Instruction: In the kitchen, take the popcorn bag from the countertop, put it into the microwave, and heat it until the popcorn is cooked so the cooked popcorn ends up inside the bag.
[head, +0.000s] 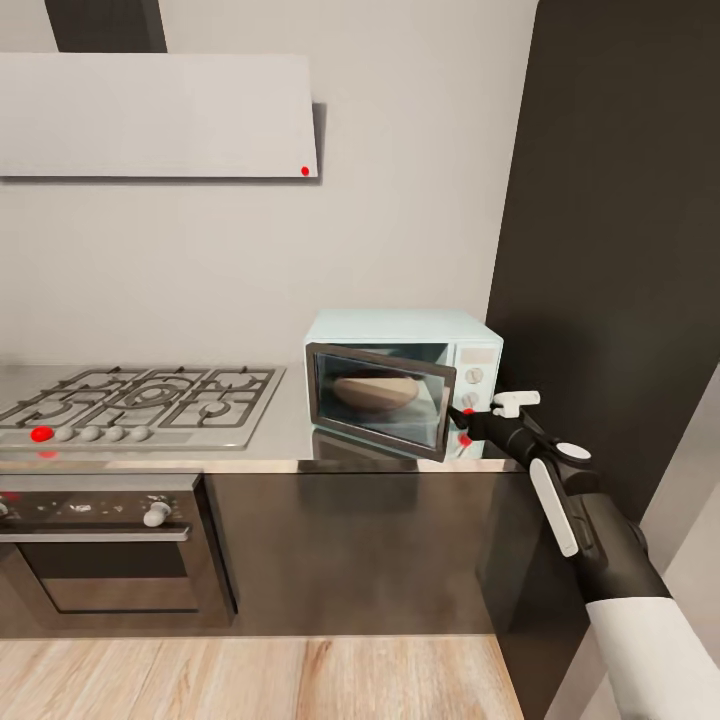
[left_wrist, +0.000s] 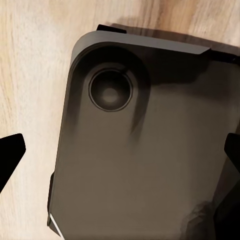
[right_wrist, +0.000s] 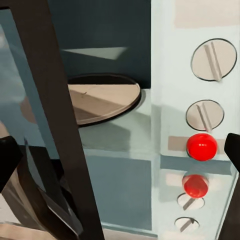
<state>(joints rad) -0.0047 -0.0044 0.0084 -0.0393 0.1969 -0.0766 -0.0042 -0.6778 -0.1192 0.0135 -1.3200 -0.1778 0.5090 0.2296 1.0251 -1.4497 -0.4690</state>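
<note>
The pale mint-blue microwave (head: 405, 328) stands at the right end of the grey countertop (head: 285, 420). Its dark glass door (head: 380, 400) hangs partly open. Behind the glass shows a tan rounded shape, the turntable plate (head: 375, 392). My right gripper (head: 462, 425) is open at the door's free edge, in front of the white knob panel (head: 473, 385). The right wrist view has the door's dark frame (right_wrist: 55, 125), a round turntable plate (right_wrist: 102, 97) and two knobs (right_wrist: 212, 60) between the spread fingers of the gripper (right_wrist: 121, 152). My left gripper (left_wrist: 120, 150) is open over the robot's dark base (left_wrist: 145, 140).
A steel gas hob (head: 140, 400) lies left of the microwave, with a black oven (head: 100, 540) below and a white hood (head: 160, 115) above. A tall black cabinet (head: 620, 250) rises right of the microwave. Wood floor (head: 250, 675) runs along the cabinet fronts.
</note>
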